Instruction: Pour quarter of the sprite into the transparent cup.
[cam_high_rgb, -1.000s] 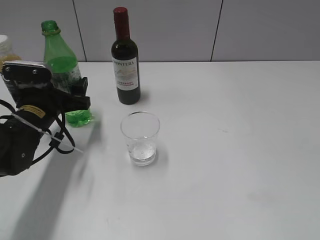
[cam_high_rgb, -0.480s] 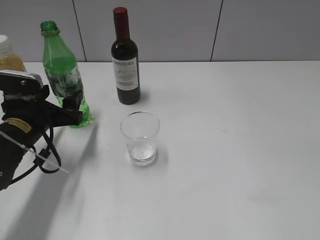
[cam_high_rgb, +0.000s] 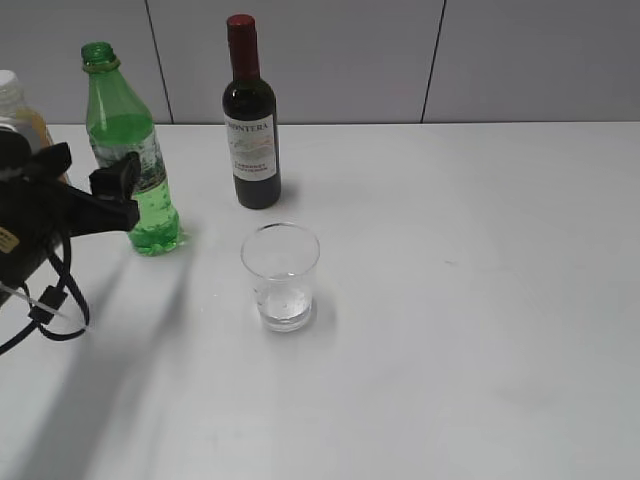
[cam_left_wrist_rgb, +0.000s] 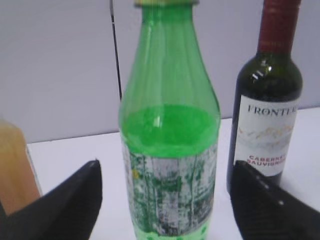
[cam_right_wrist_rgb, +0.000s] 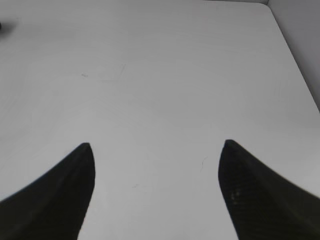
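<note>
We see left hand (cam_left_wrist_rgb: 165, 200) level, spread wide, short of tall green translucent plastic sprite bottle (cam_left_wrist_rgb: 170, 130); clear cup (cam_high_rgb: 281, 276) at its 4 o'clock; right hand (cam_right_wrist_rgb: 155, 190) gapes over counter (cam_right_wrist_rgb: 160, 75).

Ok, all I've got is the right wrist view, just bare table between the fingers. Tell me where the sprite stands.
Observer: The sprite stands upright at the far left of the table, near the back wall.
Operator: Give me the left gripper's position.
Observer: The left gripper is drawn back short of the sprite at label height, jaws open.
Operator: Now place the cup for me.
Observer: The transparent cup stands upright to the right of the sprite and nearer the camera, in front of the wine bottle, apart from both.
</note>
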